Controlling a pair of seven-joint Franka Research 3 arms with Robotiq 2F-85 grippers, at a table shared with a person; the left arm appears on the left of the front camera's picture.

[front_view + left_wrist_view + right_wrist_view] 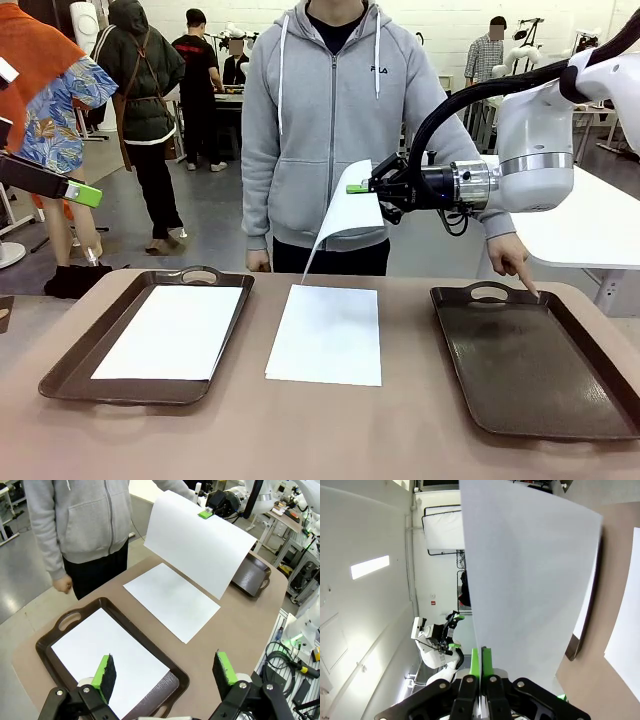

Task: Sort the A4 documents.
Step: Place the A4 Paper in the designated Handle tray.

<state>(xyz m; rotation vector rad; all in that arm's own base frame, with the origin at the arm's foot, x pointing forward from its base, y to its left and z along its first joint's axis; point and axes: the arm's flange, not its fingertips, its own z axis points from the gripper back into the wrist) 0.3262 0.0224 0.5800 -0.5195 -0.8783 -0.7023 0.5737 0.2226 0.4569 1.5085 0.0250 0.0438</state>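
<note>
Right jaws: pinched tight on top edge of held sheet (360, 215).
Held sheet: hanging curved in the air, above worktop (300, 430).
Left jaws: spread wide, gripping nothing, up at the left.
Middle sheet (325, 335): flat on worktop, between trays.
Left sheet (175, 330): flat inside left tray (62, 372).
Right tray (530, 365): person's hand (508, 255) pointing at far rim.

A lab hall — white workbenches (590, 230), loose cables (272, 650), people (150, 90) standing about.
</note>
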